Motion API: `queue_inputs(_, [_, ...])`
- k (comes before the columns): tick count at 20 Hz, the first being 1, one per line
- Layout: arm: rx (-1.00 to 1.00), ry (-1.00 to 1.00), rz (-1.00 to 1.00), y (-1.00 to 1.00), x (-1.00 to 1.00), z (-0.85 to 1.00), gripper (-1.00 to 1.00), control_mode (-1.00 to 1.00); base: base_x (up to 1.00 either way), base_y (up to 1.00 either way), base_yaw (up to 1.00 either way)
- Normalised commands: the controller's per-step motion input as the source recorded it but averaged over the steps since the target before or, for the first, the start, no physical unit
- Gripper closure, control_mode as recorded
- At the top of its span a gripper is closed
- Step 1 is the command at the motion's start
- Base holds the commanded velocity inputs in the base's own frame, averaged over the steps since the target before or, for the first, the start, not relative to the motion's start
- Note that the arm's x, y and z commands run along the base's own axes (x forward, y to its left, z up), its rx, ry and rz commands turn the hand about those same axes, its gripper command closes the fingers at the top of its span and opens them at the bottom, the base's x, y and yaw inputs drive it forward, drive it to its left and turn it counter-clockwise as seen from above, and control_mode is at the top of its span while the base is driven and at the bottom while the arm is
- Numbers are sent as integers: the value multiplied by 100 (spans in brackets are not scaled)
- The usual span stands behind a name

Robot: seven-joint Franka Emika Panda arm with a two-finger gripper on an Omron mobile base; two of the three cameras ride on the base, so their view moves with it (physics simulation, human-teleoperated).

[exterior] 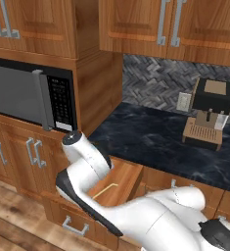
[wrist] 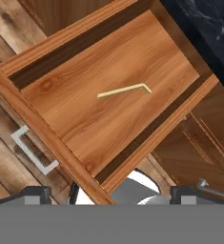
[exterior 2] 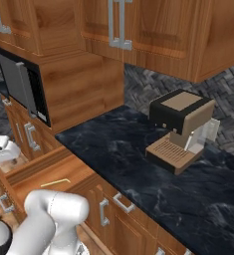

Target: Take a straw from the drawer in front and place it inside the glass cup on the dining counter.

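The drawer (wrist: 85,119) stands pulled out, a wide shallow wooden tray with a plain bottom. The straw (wrist: 124,90) lies flat near its middle, thin and pale yellow-tan with a short bent end. The same straw (exterior: 105,189) shows beside my white arm in the left base view, and the straw (exterior 2: 55,183) lies on the drawer (exterior 2: 68,172) bottom in the right base view. My gripper (wrist: 109,195) hangs well above the drawer, open wide, with nothing between its fingertips (wrist: 35,194). The glass cup and the dining counter are out of view.
A black marble counter (exterior: 136,137) runs behind the drawer and carries a coffee machine (exterior: 209,112). A microwave (exterior: 28,93) sits in the cabinet wall to the left. Upper cabinets (exterior: 160,24) overhang the counter. A silver bar handle (wrist: 32,152) sits by the drawer front.
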Motion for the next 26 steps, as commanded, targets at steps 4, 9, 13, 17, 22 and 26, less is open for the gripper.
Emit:
queue_inputs(4, [3,3,-4,0,100,-1,-100,-100,0,0,0])
queue_inputs(9, [0,8,-1,0,95,-9,-100,-100,0,0,0])
queue_inputs(13, [0,7,-8,0,86,-24,-100,-100,0,0,0])
queue_inputs(17, [0,5,-12,0,59,-41,-100,-100,0,0,0])
queue_inputs(22, [0,4,-19,0,37,-43,-100,-100,0,0,0])
queue_inputs(26, [3,5,-25,0,21,-43,-100,-100,0,0,0])
